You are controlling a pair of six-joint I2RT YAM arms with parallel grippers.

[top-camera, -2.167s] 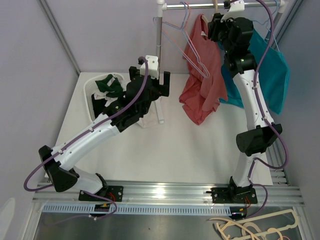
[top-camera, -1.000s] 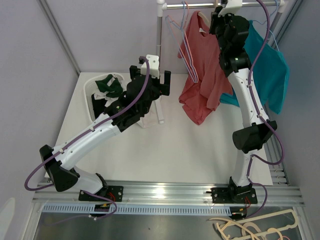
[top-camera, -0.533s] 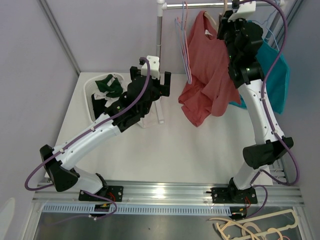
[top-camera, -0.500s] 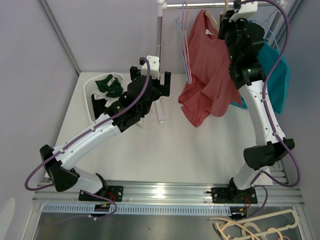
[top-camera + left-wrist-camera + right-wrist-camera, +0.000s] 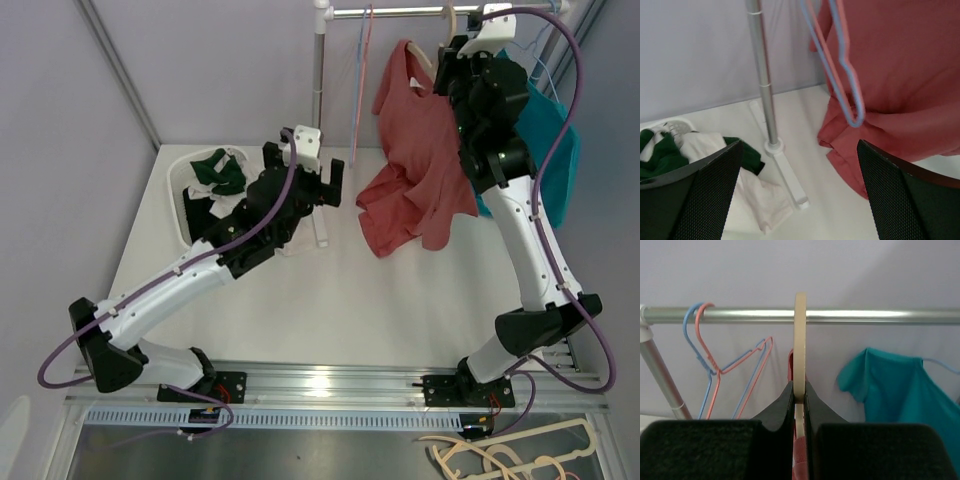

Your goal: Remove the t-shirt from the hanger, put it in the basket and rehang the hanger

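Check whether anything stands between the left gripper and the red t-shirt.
Partly. Seen from the open left gripper, two empty hangers, pink and blue, hang across the red t-shirt in its upper part. The rack pole stands off to one side. The shirt's lower hem is unobstructed.

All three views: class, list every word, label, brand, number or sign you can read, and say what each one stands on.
None: no text can be read in any view.
The red t-shirt, the teal shirt, the hanger, the rail and the basket show no readable print, label or number.
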